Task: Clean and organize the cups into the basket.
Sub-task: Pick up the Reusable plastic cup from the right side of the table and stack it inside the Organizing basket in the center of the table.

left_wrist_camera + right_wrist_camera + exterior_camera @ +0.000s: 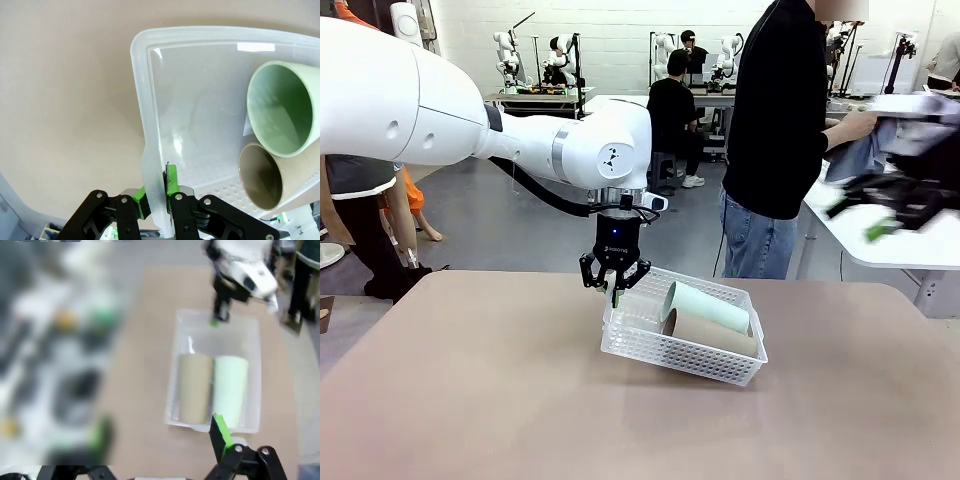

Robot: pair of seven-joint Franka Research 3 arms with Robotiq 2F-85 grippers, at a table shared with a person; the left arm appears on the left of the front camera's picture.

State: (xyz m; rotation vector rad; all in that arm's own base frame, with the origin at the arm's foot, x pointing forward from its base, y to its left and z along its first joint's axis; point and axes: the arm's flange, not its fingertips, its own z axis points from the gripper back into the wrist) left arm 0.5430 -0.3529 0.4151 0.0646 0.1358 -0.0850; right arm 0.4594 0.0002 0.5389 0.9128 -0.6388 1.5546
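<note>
So the left gripper (613, 288) is clamped tight on the left end wall of the white basket (680, 356), which sits about mid-table (470, 390). A mint cup (712, 308) and a tan cup (712, 334) lie on their sides inside, touching, toward the right end. The right gripper (160, 437) hangs spread wide, holding nothing.

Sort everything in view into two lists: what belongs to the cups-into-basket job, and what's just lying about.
Part of the job:
basket
mint green cup, lying in it
tan cup, lying in it
left arm's fingers, shut on the basket's wall

Just lying about:
cloth, in the hands of the person
white side table
</note>
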